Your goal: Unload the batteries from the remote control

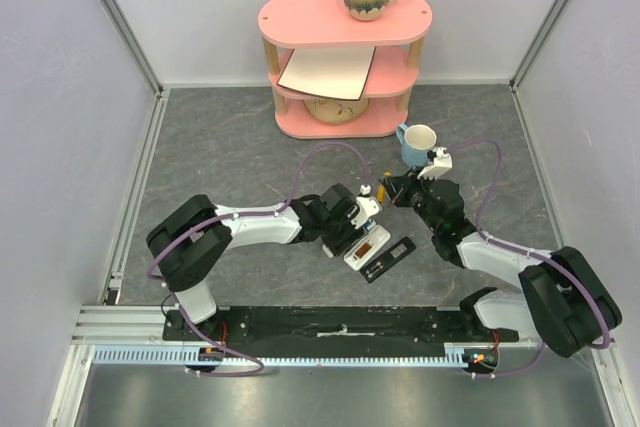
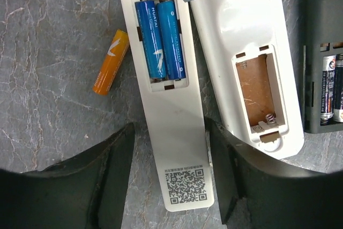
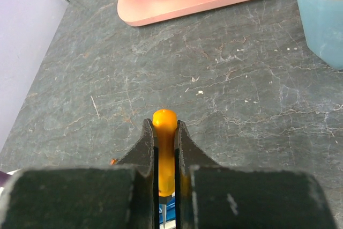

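A slim white remote control [image 2: 174, 132] lies face down on the table with its battery bay uncovered. Two blue batteries [image 2: 161, 38] sit side by side in that bay. One orange battery [image 2: 111, 61] lies loose on the table to its left. My left gripper [image 2: 170, 132] straddles the remote's lower end and is open, with table showing between the left finger [image 2: 115, 170] and the remote. My right gripper [image 3: 165, 124] is shut on an orange-handled screwdriver [image 3: 165, 154], tip pointing down, held just beyond the left gripper [image 1: 362, 213] in the top view.
A wider white remote [image 2: 241, 52] with an empty bay lies right of the slim one. A black remote [image 2: 327, 52] holding cells lies at the far right. A blue mug [image 1: 418, 144] and a pink shelf [image 1: 340, 19] stand behind.
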You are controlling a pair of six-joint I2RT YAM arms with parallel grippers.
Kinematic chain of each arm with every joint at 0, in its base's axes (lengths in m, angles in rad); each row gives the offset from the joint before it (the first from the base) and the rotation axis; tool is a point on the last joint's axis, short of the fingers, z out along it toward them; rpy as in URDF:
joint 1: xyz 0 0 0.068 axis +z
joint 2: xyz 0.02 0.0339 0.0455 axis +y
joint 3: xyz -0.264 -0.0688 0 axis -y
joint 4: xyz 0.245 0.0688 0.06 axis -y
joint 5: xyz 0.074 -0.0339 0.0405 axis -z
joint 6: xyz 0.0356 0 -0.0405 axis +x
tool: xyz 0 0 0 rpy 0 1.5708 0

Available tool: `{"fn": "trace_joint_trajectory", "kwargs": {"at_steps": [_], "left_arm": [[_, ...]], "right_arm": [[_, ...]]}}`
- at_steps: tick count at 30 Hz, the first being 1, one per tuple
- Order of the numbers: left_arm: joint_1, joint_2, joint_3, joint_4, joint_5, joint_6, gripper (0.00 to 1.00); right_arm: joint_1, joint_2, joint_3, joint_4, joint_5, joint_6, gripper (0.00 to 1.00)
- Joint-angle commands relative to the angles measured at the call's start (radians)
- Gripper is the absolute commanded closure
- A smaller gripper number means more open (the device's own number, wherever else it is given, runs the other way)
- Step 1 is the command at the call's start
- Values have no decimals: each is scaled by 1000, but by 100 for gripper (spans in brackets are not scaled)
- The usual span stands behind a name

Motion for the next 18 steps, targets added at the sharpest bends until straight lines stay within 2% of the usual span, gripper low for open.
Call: {"fn": "trace_joint_trajectory", "kwargs": {"at_steps": [1,3,5,7,11,18], "left_arm": [[1,26,-11,2,1,-42,42],[1,46,-3,0,10,-42,52],[3,55,-6,17,32,-34,67],[4,72,-4,28,44,-34,77],[7,97,5,26,61,-33,83],[9,112,8,32,60,-33,87]], "right_arm": [[-5,40,35,73,18,-20,100],[-5,60,45,99,21,-21,100],[-5,105,51,143,21,-28,100],[-6,145,55,210,24,-43,100],[-15,172,45,317,5,-46,100],[-25,145,19,311,37,-74,100]]}}
